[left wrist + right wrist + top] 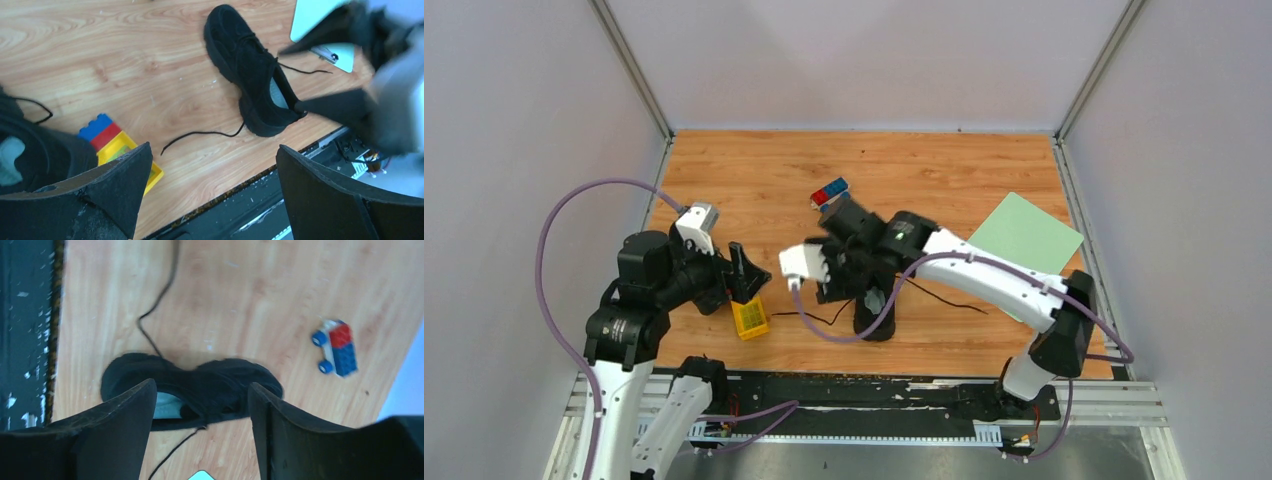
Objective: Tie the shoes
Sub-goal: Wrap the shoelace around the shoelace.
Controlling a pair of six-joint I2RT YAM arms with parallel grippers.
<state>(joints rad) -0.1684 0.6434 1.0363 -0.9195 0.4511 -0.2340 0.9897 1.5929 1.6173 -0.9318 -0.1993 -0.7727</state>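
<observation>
Wooden table (754, 170), shoe (250, 70) whole from left wrist; half-hidden overhead

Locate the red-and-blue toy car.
Top view: the red-and-blue brick toy car sits mid-table, just beyond the right arm, farther back than the black fabric sneaker.

Left claw (212, 152) spread wide, right claw (201, 387) likewise

Pretty obviously a robotics lab test cell: plain pale grey panel walls (514, 150) on silver aluminium frame posts (632, 68) box in a wood-grain tabletop (754, 180). White-and-black robot arms (994, 275) are bolted to a black base plate (854, 390), with purple cables (538, 260) looping around.
</observation>
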